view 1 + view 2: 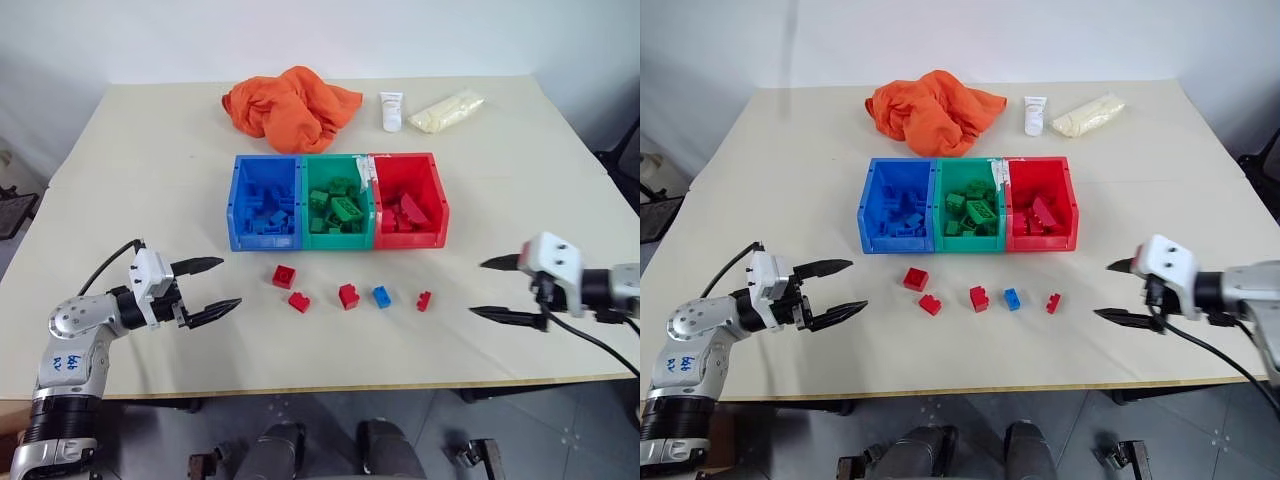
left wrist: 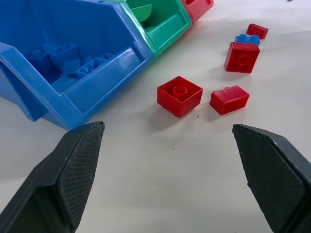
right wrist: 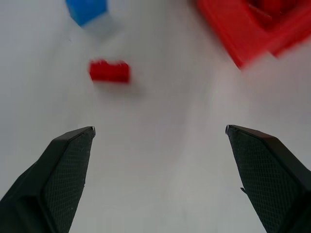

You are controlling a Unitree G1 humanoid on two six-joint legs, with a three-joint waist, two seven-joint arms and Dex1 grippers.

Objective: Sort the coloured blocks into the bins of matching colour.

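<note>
Five blocks (image 1: 349, 296) before bins (image 1: 338, 202)

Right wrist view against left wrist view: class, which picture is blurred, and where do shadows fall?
Right wrist view: smeared, the red brick, the blue brick and the red bin all soft-edged. Left wrist view: sharp, the stud on the nearest red brick crisp, with a soft shadow on the table beside it. Left eye view: even light, no glare.

Beige table (image 1: 150, 180), white wall (image 1: 300, 35)
</note>
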